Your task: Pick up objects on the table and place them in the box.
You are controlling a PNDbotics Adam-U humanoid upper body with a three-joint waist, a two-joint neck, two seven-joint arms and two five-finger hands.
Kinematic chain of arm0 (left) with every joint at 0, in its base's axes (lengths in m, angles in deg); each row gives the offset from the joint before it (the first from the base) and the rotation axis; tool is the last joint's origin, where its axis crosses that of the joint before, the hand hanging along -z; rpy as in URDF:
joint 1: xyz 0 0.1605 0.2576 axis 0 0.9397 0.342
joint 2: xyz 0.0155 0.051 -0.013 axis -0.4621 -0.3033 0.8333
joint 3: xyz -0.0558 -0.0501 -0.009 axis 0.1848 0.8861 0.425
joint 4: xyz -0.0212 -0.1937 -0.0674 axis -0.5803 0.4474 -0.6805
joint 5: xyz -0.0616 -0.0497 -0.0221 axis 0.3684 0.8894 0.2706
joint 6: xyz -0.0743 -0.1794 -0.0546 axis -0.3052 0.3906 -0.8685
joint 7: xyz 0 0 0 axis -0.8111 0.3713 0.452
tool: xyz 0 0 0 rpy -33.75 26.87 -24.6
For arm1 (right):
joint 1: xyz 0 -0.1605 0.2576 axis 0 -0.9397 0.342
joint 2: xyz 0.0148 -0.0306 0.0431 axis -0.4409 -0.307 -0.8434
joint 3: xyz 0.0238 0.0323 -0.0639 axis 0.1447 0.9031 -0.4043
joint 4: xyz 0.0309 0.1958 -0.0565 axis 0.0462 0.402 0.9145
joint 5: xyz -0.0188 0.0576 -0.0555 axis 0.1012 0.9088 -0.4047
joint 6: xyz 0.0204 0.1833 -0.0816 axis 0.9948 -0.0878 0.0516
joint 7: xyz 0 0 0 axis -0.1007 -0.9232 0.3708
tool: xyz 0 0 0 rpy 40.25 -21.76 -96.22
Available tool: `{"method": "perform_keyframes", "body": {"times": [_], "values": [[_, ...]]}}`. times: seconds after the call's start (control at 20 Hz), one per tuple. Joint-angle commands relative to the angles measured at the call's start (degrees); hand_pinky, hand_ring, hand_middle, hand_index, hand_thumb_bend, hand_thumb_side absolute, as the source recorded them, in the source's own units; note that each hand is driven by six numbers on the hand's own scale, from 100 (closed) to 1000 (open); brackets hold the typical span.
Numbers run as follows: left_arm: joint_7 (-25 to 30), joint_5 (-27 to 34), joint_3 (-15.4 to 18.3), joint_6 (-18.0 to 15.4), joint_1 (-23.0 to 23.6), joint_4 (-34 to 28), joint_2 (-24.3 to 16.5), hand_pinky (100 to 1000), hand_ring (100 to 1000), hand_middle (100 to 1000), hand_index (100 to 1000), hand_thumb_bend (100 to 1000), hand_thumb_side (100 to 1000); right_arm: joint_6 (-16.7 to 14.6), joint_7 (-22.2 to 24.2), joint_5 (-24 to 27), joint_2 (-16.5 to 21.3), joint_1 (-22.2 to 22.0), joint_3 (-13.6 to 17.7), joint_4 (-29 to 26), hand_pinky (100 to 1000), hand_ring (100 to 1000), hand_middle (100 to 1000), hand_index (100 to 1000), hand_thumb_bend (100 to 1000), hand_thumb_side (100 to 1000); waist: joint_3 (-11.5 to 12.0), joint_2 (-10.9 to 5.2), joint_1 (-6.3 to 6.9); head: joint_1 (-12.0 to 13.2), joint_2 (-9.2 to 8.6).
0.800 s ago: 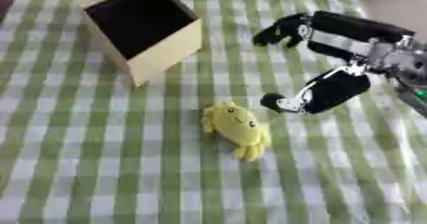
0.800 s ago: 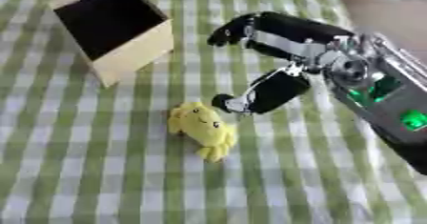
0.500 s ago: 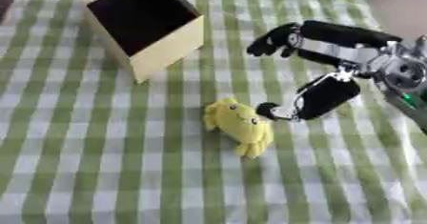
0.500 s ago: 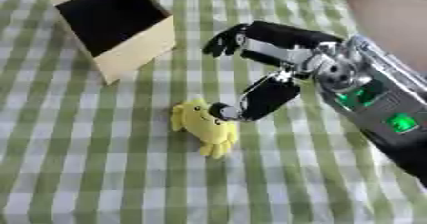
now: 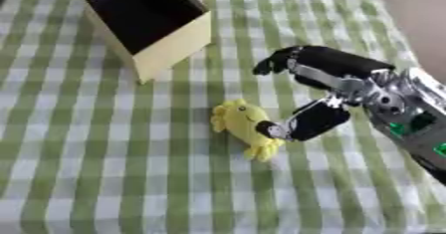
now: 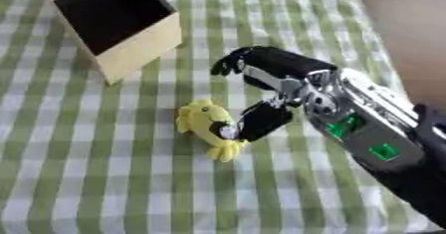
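A small yellow plush toy (image 5: 246,127) lies on the green-and-white checked tablecloth near the middle. My right hand (image 5: 324,81) comes in from the right and hangs over the toy's right side. Its thumb (image 5: 305,122) hovers above the toy's right part while the fingers (image 5: 287,58) stretch out above and beyond it, not closed round it. The open cardboard box (image 5: 153,21) stands at the upper left, tilted, its dark inside showing. My left hand shows in neither view.
The checked cloth (image 5: 104,168) covers most of the table. A bare tan strip (image 6: 409,34) runs along the far right beyond the cloth's edge. Nothing else lies between the toy and the box.
My right hand has moved down toward the toy, and its thumb now hovers above the toy's right side. The toy and box have stayed where they were.
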Motion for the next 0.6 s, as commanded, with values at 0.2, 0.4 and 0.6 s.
{"method": "perform_keyframes", "body": {"times": [0.2, 0.4, 0.6], "values": [[0.2, 0.2, 0.2, -0.5, -0.3, -1.1, -0.7, 812, 759, 767, 834, 639, 800, -0.8, -1.8, -11.3, -3.1, -2.2, 1.0, -0.7, 833, 846, 803, 901, 425, 397, 0.0, -0.61, 0.31, -1.0, 0.38], [0.5, 0.3, 0.2, -0.7, -0.5, -1.1, -0.4, 809, 757, 765, 833, 631, 800, -1.8, -2.3, -14.9, -5.7, -2.9, 0.3, 0.7, 826, 823, 773, 885, 422, 405, 0.3, -0.51, 0.41, -1.3, 0.15], [0.6, 0.4, 0.2, -0.8, -0.4, -1.1, -0.3, 808, 755, 764, 832, 629, 799, -2.3, -2.2, -14.9, -6.6, -3.0, -0.4, 2.3, 825, 812, 752, 879, 426, 407, 0.6, -0.42, 0.39, -1.4, 0.11]]}}
